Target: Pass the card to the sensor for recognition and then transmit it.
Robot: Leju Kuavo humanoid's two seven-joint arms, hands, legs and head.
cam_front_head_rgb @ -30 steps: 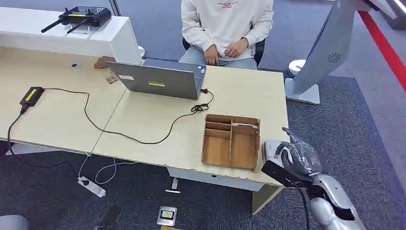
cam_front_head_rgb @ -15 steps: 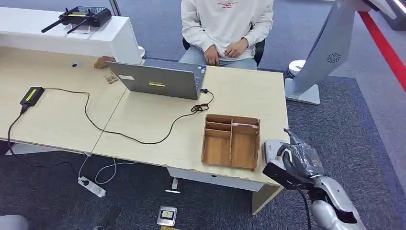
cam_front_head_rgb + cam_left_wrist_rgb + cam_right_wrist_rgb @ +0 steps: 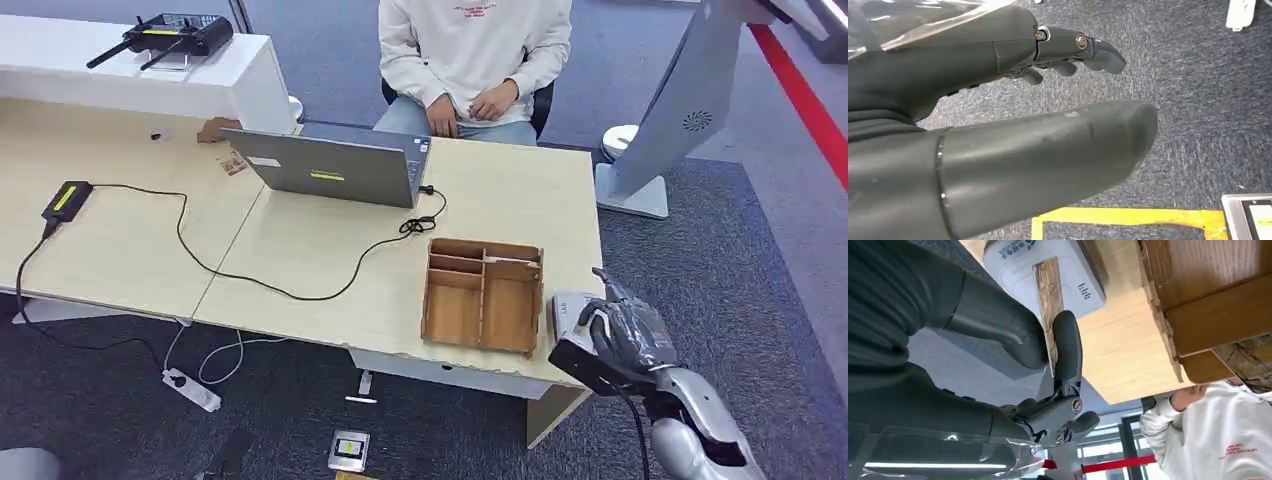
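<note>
My right hand (image 3: 625, 335) hangs over the table's near right corner, beside the white card sensor (image 3: 566, 311). In the right wrist view the right hand (image 3: 1013, 345) pinches a brown patterned card (image 3: 1048, 300) between thumb and a finger, edge-on just over the white sensor (image 3: 1058, 270). Whether the card touches the sensor I cannot tell. My left hand (image 3: 1013, 120) hangs above grey carpet, fingers apart, holding nothing.
A wooden compartment tray (image 3: 483, 294) sits just left of the sensor. A grey laptop (image 3: 335, 165) with a black cable (image 3: 250, 270) lies further back. A person in a white sweatshirt (image 3: 472, 55) sits behind the table. A white stand (image 3: 660, 130) rises at right.
My right hand has barely moved beside the sensor between one second ago and now; little else has moved.
</note>
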